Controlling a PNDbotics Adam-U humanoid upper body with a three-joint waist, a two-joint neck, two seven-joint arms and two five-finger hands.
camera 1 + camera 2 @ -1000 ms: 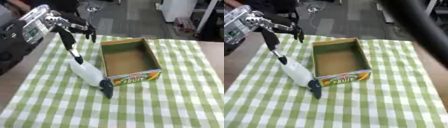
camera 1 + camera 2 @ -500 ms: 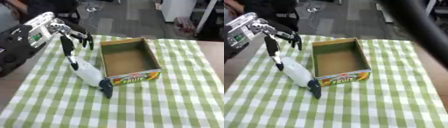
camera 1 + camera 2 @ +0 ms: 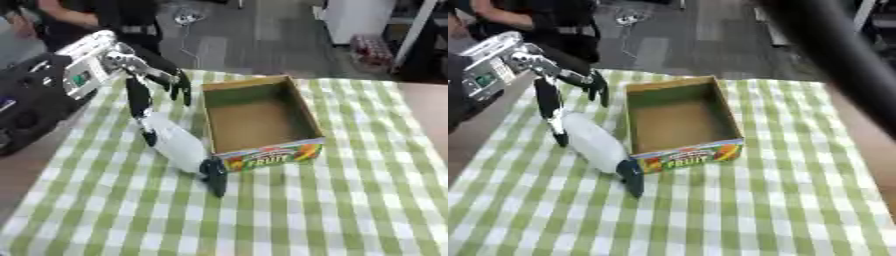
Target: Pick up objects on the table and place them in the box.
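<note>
1. While hovering just left of the box (image 3: 259,120), left hand (image 3: 144,82) hangs fingers-down over the far end of a white bottle (image 3: 175,145); fingers spread & fairly straight, thumb apart from the rest, closed on nothing.
2. Lower fingertip close above or at bottle's far end, near its white base — contact can't be told.
3. Bottle lying on its side along box's left wall, w/ black cap (image 3: 214,175) pointing toward near-left corner of box, just beside the printed front panel.
4. Box: open-top cardboard, brown inside, "FRUIT" label on near face; holds nothing visible.
5. Box & bottle both on green/white checked cloth (image 3: 350,210) that spreads out on all sides of the box.
6. Right of box: dark blurred bar crossing upper right of right eye view, prob. right arm (image 3: 842,55); hand itself not seen.
</note>
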